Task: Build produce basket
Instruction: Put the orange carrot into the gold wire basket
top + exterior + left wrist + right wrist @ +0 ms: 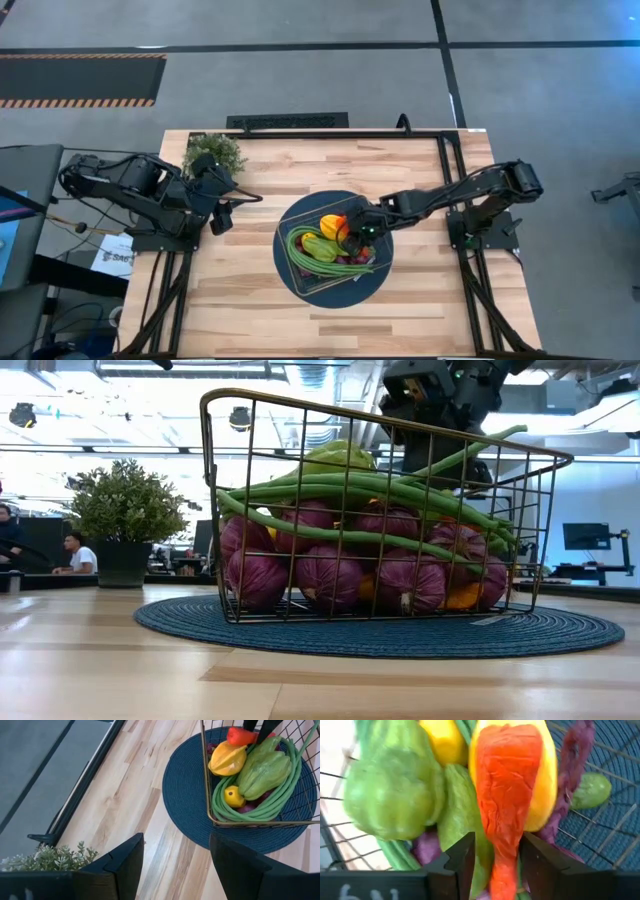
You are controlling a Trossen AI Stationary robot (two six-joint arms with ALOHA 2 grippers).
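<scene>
Surveying the table from left to right, the bushy grey-green leafy plant (pixel 214 151) is noted at about ten o'clock of the round dark blue woven mat (pixel 292 268), with the left gripper (pixel 221 217) waiting beside it, its fingers apart and nothing between them. The shallow wire mesh basket (pixel 331 282) is found at the table's centre, on the mat. Within it are recorded long green beans (pixel 302 250), a green pepper (pixel 319 247), a yellow pepper (pixel 331 226) and purple onions (pixel 330 572).

The right gripper (pixel 362 230) is positioned over the basket at its two o'clock corner and is much the nearer of the two. An orange carrot (pixel 507 795) lies between its partly parted fingers, running lengthwise straight out ahead of them across the yellow pepper. Whether the carrot is pinched or merely straddled cannot be told; it is judged to be at the point of release.
</scene>
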